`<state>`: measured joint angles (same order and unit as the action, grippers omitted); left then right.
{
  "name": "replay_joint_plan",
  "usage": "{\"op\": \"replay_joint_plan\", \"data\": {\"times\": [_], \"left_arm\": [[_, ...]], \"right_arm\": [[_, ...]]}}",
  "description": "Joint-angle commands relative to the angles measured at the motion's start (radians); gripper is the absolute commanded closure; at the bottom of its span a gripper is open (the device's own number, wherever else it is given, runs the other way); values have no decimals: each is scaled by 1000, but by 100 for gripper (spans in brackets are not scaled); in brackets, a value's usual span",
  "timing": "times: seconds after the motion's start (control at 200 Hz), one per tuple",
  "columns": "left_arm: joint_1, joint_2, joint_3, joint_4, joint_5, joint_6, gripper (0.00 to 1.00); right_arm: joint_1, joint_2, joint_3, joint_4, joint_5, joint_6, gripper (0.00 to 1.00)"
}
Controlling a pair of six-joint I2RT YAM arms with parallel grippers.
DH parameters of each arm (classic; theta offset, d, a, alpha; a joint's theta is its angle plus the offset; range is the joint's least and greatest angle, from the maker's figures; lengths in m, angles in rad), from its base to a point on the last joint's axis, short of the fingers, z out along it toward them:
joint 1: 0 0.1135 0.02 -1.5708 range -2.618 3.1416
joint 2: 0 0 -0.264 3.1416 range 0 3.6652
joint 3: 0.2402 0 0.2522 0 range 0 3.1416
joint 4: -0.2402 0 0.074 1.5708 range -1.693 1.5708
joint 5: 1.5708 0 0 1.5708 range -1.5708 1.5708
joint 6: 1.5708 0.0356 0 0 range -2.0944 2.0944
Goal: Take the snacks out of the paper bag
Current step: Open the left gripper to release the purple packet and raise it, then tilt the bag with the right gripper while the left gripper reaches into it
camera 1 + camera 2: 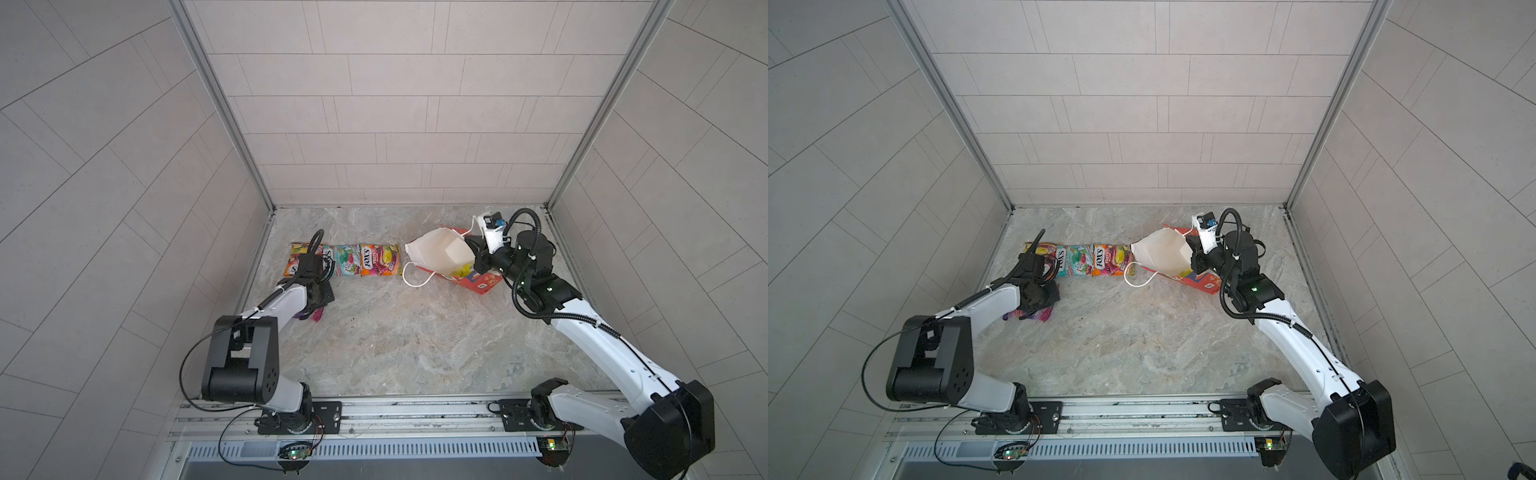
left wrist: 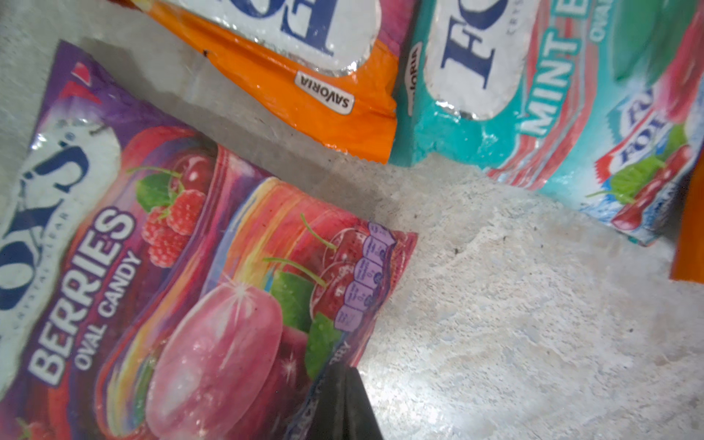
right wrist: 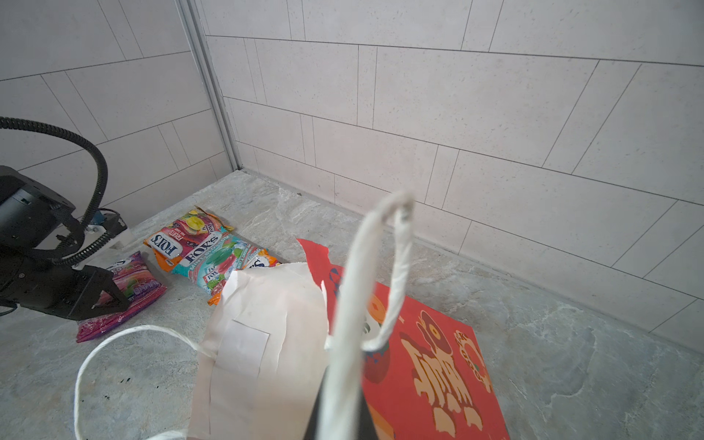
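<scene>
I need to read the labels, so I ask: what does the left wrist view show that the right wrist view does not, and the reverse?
Only left wrist: the readable words BERRIES OVAL CANDY on the purple packet. Only right wrist: the paper bag, its cord handle and the tiled walls. Both: the purple packet, the teal packet, an orange packet, the table.

Grey marbled tabletop (image 1: pixel 395 340); pale tiled walls (image 1: pixel 395 104) far, left, right; aluminium posts (image 1: pixel 220 99) at far corners; slotted rail (image 1: pixel 415 411) along near edge.
</scene>
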<state>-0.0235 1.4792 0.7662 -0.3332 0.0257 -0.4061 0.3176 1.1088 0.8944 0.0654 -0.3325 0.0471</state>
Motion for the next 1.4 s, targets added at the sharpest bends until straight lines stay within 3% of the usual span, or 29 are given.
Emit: {"op": "replay_joint_plan", "data": {"times": [0.0, 0.295, 0.385, 0.55, 0.605, 0.826, 1.011, 1.211, 1.396], "left_arm": [[15, -24, -12, 35, 5, -14, 90], [-25, -232, -39, 63, 30, -42, 84], [-106, -328, -29, 44, -13, -28, 81], [-303, -457, 24, 26, -117, 32, 59], [-352, -476, 50, 26, -114, 63, 56], [-529, -489, 147, -17, -60, 228, 52], [-689, -493, 148, 23, 12, 382, 49], [-812, -437, 114, 104, 106, 482, 49], [-912, -320, 129, 177, 76, 532, 50]], "right_arm": [[-6, -23, -9, 13, -5, 15, 100], [-6, -20, 0, 13, -14, 19, 100], [-5, -20, 1, 17, -23, 15, 100], [-2, -21, 17, 6, -33, 33, 100], [6, -21, 25, -5, -38, 41, 100], [66, -43, 49, -126, 58, 44, 100], [138, -65, 41, -208, 53, 66, 100], [228, -97, 82, -356, 113, 34, 100], [229, -122, 97, -400, 143, 5, 100]]}}
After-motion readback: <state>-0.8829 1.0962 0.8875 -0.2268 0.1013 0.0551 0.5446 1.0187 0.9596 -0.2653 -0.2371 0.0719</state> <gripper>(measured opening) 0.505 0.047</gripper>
